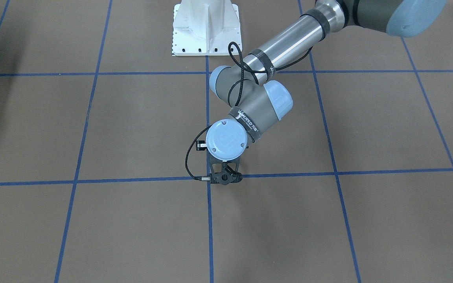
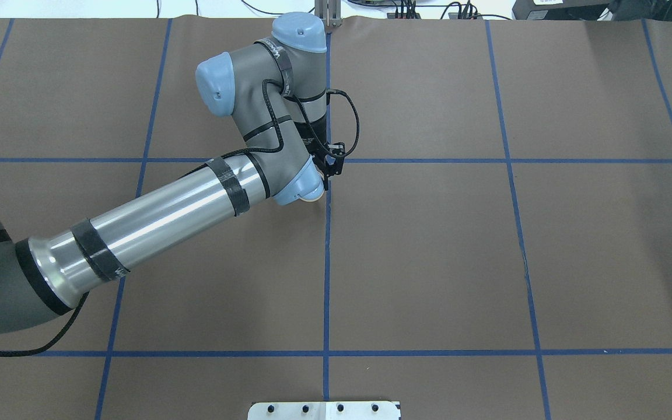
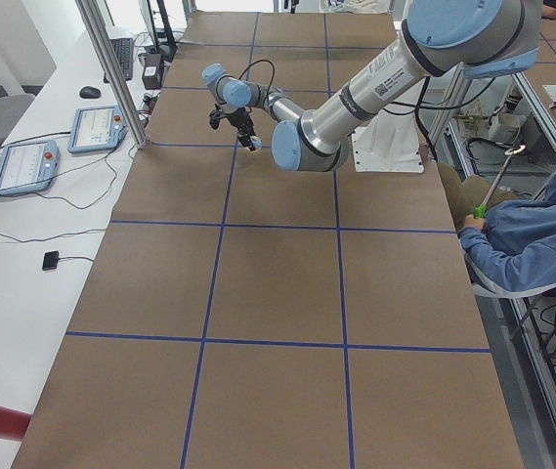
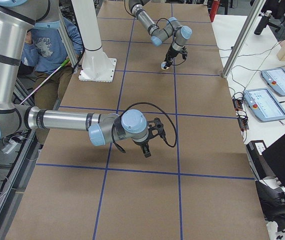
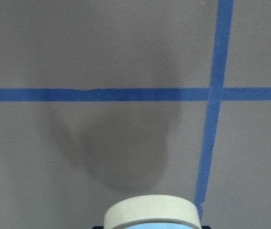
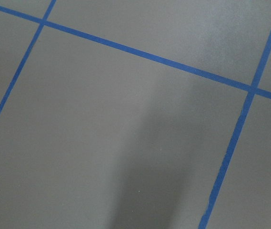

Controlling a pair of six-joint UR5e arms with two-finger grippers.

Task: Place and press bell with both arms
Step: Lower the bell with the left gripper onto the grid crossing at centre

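The bell (image 5: 149, 212) fills the bottom edge of the left wrist view, cream ring over light blue. My left gripper (image 2: 325, 175) hangs over the far-middle tape crossing and is shut on the bell, whose cream edge (image 2: 314, 198) peeks out below a joint cap. It casts a shadow on the paper ahead. In the front view the left gripper (image 1: 225, 181) hides the bell. The left side view shows it as a pale spot (image 3: 255, 145). My right gripper (image 4: 146, 151) shows only in the right side view, well above the paper. It is open.
Brown paper with a blue tape grid (image 2: 327, 262) covers the table. The white pedestal base (image 1: 207, 27) stands at the robot's side. A seated person in blue (image 3: 522, 244) is beside the table. Teach pendants (image 3: 23, 166) and a metal post (image 3: 111, 68) are at the far side.
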